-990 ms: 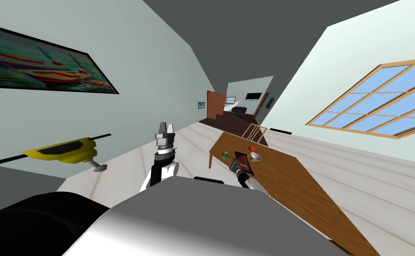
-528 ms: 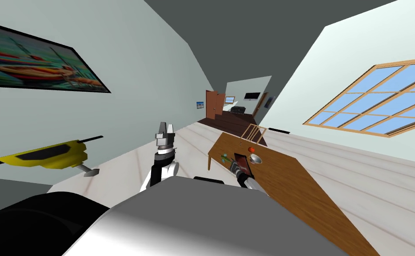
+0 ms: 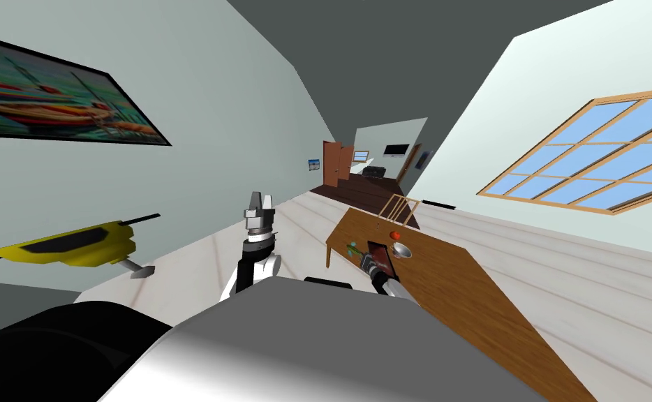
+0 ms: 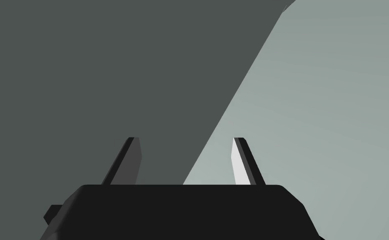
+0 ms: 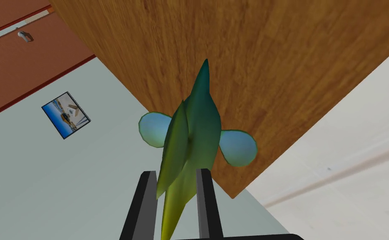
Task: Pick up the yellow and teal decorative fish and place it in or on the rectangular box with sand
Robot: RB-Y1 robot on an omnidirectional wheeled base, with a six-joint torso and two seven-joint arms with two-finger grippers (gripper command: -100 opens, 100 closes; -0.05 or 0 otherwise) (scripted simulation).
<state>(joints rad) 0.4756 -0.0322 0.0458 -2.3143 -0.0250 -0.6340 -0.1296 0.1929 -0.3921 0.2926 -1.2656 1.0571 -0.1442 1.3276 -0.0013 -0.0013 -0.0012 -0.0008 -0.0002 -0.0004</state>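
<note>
The fish is teal at its pointed tip and yellow-green toward my hand, with two pale blue round fins. It stands between the fingers of my right gripper, which press its sides over the corner of the wooden table. In the head view the fish is at the table's left corner with the right gripper nearer the camera. The dark red rectangular box lies just to the right of them. My left gripper is raised in front of my chest, its fingers apart with nothing between them.
A grey bowl and a small red thing sit beyond the box. A wooden chair stands at the table's far end. A yellow and black object on a black bar is by the left wall. Pale floor lies between.
The whole head view has slid a little left, so my head or torso has turned. My right fingers have closed in on the fish. The left arm has not moved.
</note>
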